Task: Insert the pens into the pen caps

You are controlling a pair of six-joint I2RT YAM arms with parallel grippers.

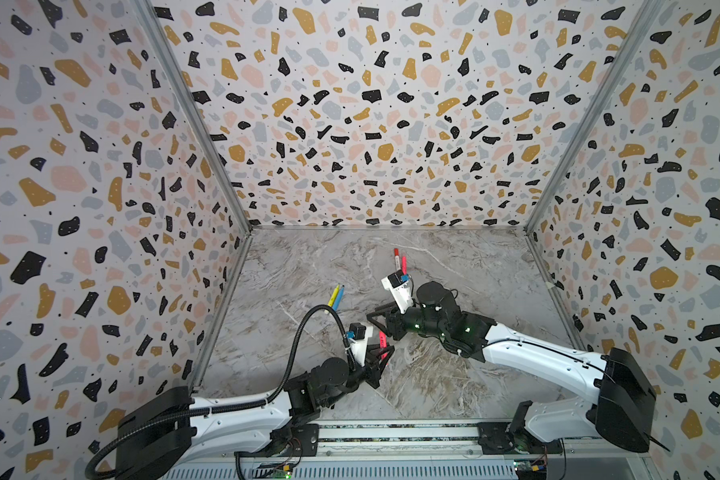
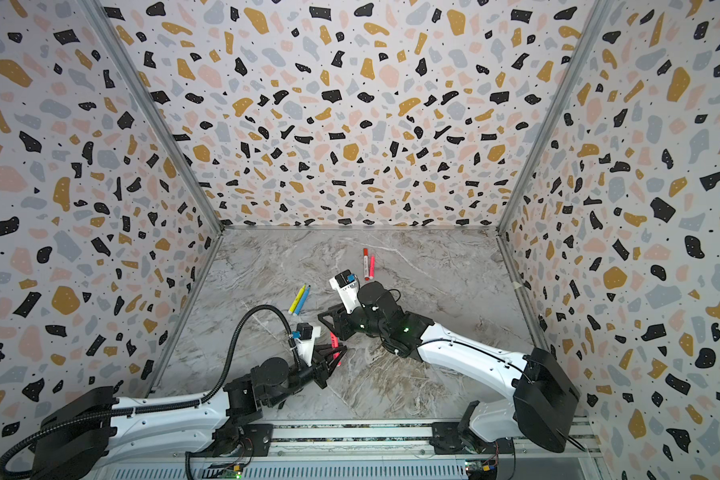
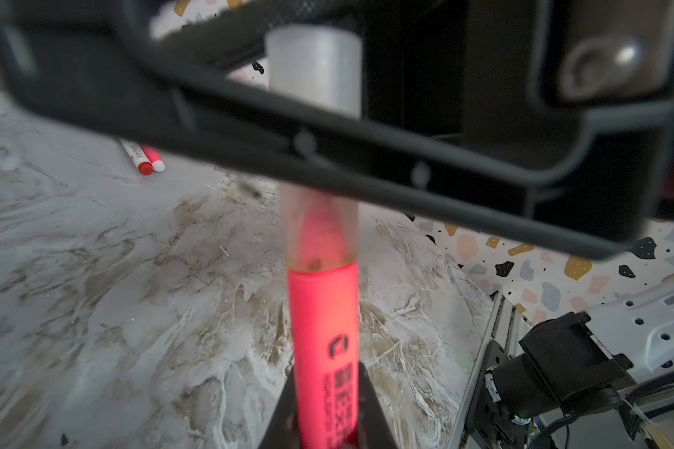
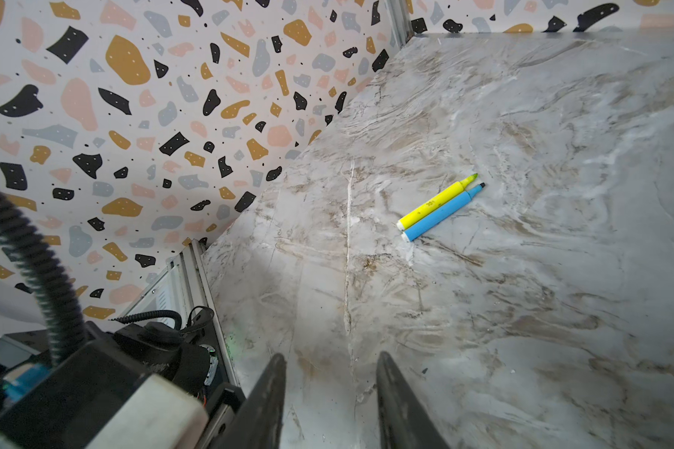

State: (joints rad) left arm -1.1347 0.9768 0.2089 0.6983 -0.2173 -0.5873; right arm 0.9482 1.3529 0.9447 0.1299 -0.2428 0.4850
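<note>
My left gripper (image 3: 325, 373) is shut on a pinkish-red pen (image 3: 323, 330). A translucent pen cap (image 3: 315, 70) covers the pen's far end. In both top views this pen (image 1: 382, 340) (image 2: 333, 340) points away from the left gripper (image 1: 385, 353) toward the right gripper (image 1: 375, 318). The right gripper (image 4: 329, 355) is open with the pen's capped end between its jaws. One of its fingers (image 3: 366, 155) crosses in front of the capped end. A yellow pen (image 4: 432, 204) and a blue pen (image 4: 440, 215) lie side by side, tips bare.
A white-bodied pen with red ends (image 1: 396, 259) and another pinkish-red pen (image 1: 404, 264) lie together farther back on the marble table (image 1: 454, 374). Patterned walls close in three sides. A metal rail (image 1: 391, 432) runs along the front edge.
</note>
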